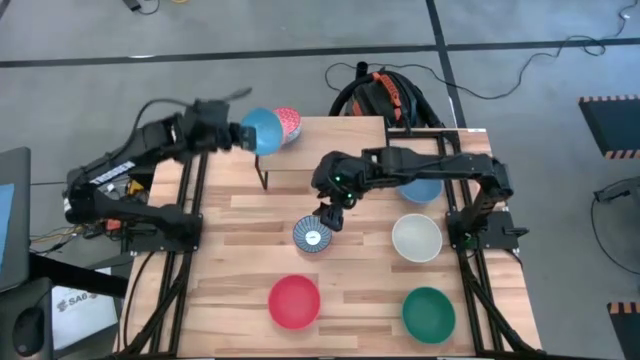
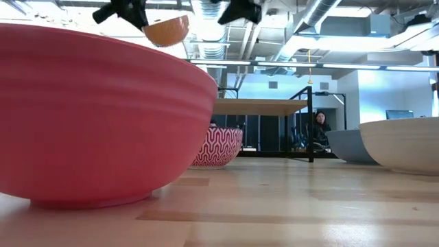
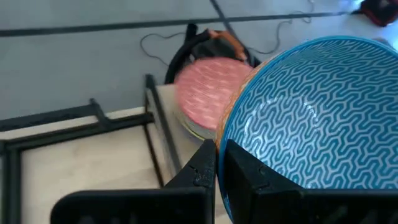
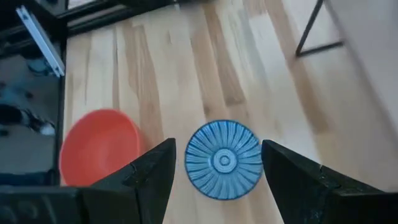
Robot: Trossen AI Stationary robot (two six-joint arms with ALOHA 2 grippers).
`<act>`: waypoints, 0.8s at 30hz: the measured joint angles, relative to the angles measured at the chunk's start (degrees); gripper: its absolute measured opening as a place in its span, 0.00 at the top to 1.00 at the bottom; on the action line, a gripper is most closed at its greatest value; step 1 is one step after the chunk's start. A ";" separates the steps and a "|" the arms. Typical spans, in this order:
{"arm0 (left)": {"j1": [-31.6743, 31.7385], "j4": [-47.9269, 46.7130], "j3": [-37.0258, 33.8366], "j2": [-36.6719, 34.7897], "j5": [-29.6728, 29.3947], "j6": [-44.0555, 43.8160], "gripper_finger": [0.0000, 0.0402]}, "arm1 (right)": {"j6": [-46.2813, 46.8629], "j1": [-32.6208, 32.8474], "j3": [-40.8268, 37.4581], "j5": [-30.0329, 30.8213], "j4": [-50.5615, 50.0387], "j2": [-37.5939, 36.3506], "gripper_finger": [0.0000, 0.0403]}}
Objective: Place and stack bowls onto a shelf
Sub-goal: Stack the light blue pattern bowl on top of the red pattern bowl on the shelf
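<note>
We see the left arm stretched from the table's left edge toward the far-left corner, its left gripper (image 3: 216,163) clamped tight on the rim of a light blue round bowl with a wavy line pattern inside (image 1: 261,130), which it holds tilted in the air. Just beyond that bowl sits a pink speckled round bowl (image 1: 288,122) stacked on another bowl at the far-left corner of the small low shelf with a light wooden board and thin black legs (image 1: 330,150).

The right arm reaches in from the right side, folded over the shelf, and its right gripper (image 4: 216,163) hangs above the table's middle with the fingers spread wide and holding nothing. Directly below it, between the two fingers as we look down from the wrist, lies a blue-and-white radially patterned round bowl (image 4: 223,160), on the slatted wooden tabletop (image 1: 360,290) in front of the shelf.

Nearer the front edge rest a red round bowl (image 1: 294,301) and a teal green round bowl (image 1: 428,311); a white round bowl (image 1: 416,238) sits to the right. Beyond the table we see grey floor with a bundle of black and orange cables (image 1: 378,95), and in the low view a person (image 2: 319,127) seated far back.
</note>
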 joint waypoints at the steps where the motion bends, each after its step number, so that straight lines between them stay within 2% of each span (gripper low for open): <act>1: 3.10 0.60 0.05 0.54 2.21 1.64 1.00 | 1.64 0.00 -2.37 -0.51 1.94 -0.69 0.34; 6: 15.57 6.04 0.14 4.09 15.77 8.78 1.00 | 8.36 -0.28 -9.36 -0.74 8.67 -4.26 0.34; 11: 21.91 4.74 4.36 12.14 24.36 13.97 1.00 | 11.55 -1.62 -10.44 0.42 8.28 -4.47 0.34; 19: 25.33 -5.97 18.37 26.24 29.12 22.64 1.00 | 16.42 -2.32 -10.42 0.79 9.91 -4.58 0.34; 24: 25.85 -11.15 24.45 31.57 32.43 25.85 0.99 | 18.02 -2.29 -10.42 0.77 9.14 -4.62 0.34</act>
